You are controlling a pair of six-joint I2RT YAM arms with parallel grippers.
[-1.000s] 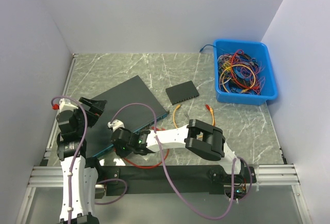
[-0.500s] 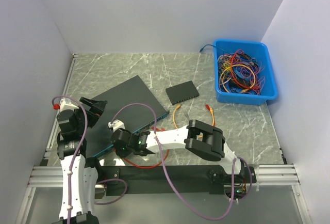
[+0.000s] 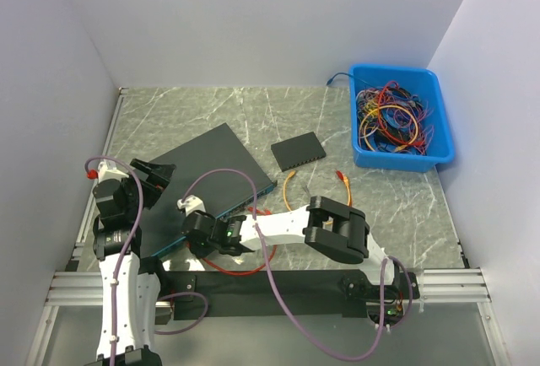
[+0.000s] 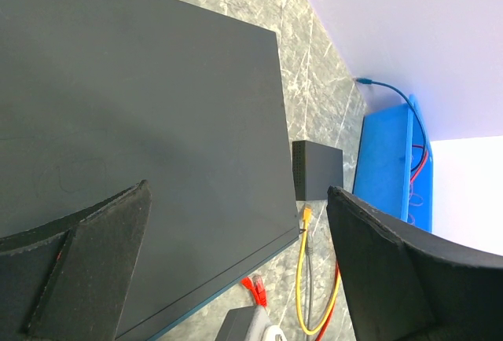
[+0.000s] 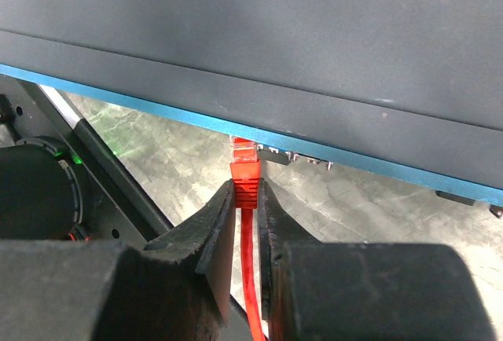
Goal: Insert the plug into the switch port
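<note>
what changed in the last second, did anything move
The right pincer, shut on the red cable plug, stayed still at the big black flat switch's front edge. The left pincer, open over the switch, the small black box and the blue plastic bin stayed put.

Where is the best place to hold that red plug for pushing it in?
On the red plug just behind its tip, pinched from both sides, approaching from its rear. The right gripper does so, leaving the tip free, facing the switch.
</note>
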